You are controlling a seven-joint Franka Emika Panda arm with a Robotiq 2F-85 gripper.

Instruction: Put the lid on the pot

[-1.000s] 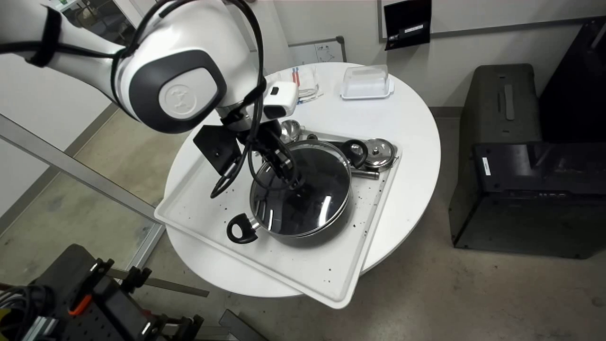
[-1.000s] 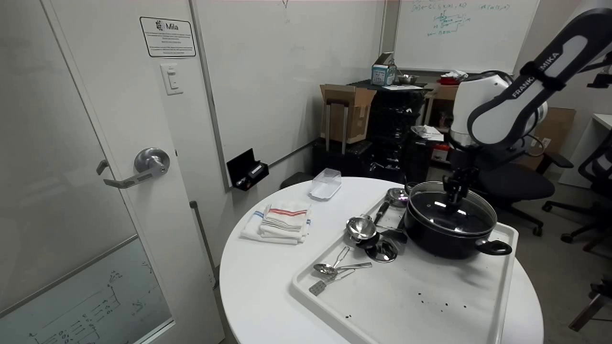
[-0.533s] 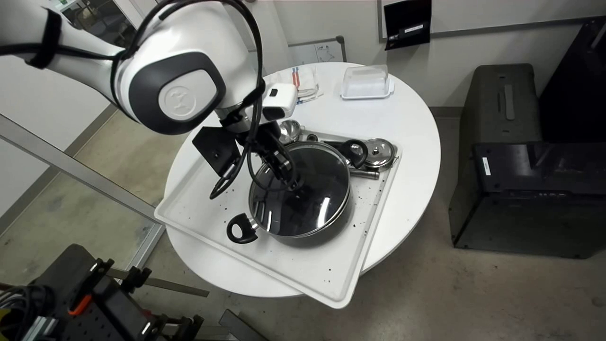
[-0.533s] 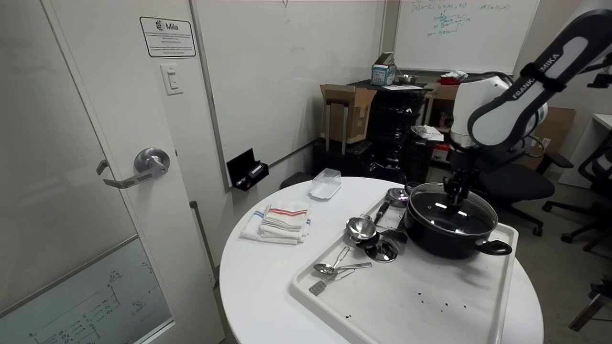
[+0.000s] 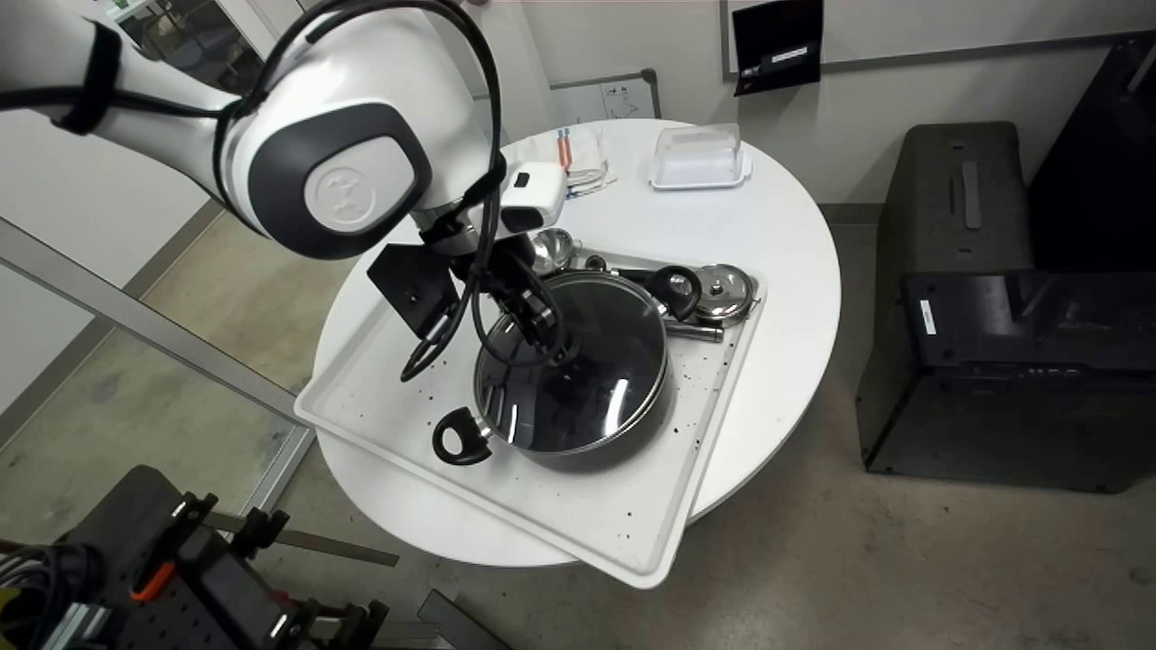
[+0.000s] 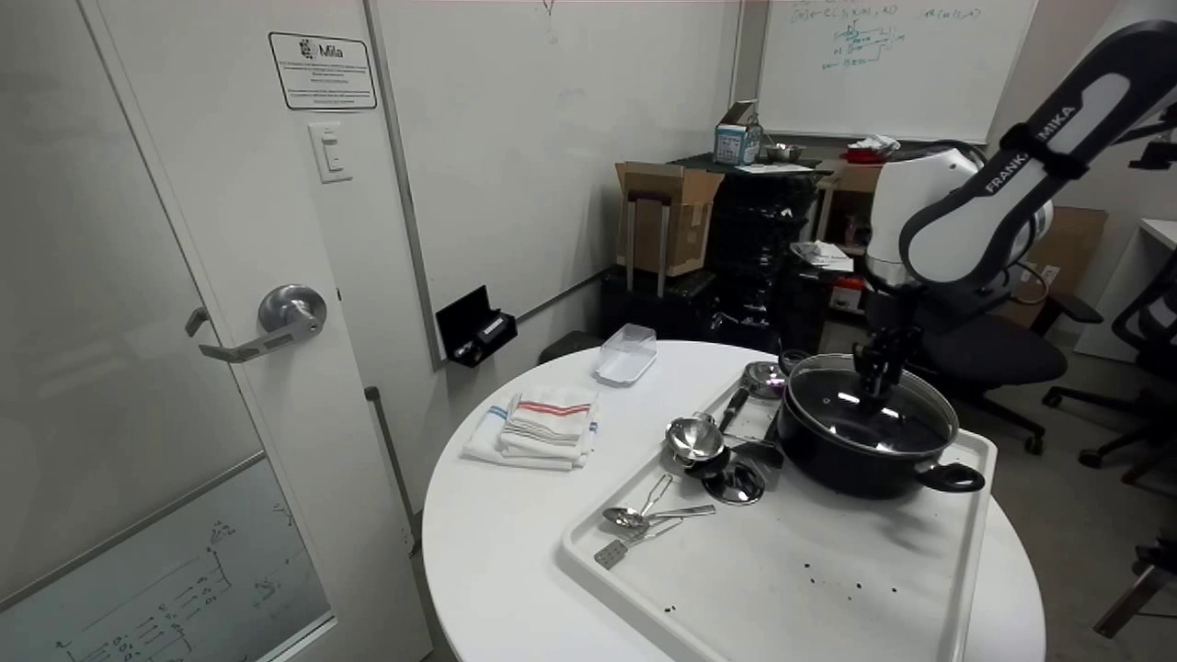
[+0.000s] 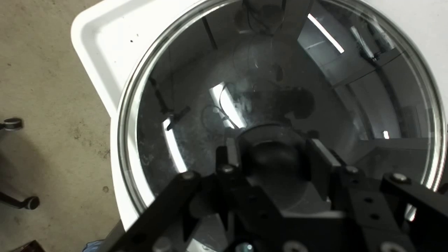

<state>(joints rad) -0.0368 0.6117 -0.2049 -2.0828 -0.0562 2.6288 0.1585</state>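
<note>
One round glass lid (image 7: 269,77): clear, glossy, metal-rimmed.

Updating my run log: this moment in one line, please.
glass lid: over two-handled black pot, seating unclear | gripper: closed on lid's knob, release pending | pot: on white tray

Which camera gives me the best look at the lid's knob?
The wrist view: it shows the knob from above, dark and blurred, between the fingers of the gripper. In both exterior views the gripper stands over the middle of the lid, and I can't tell knob from fingertips.
</note>
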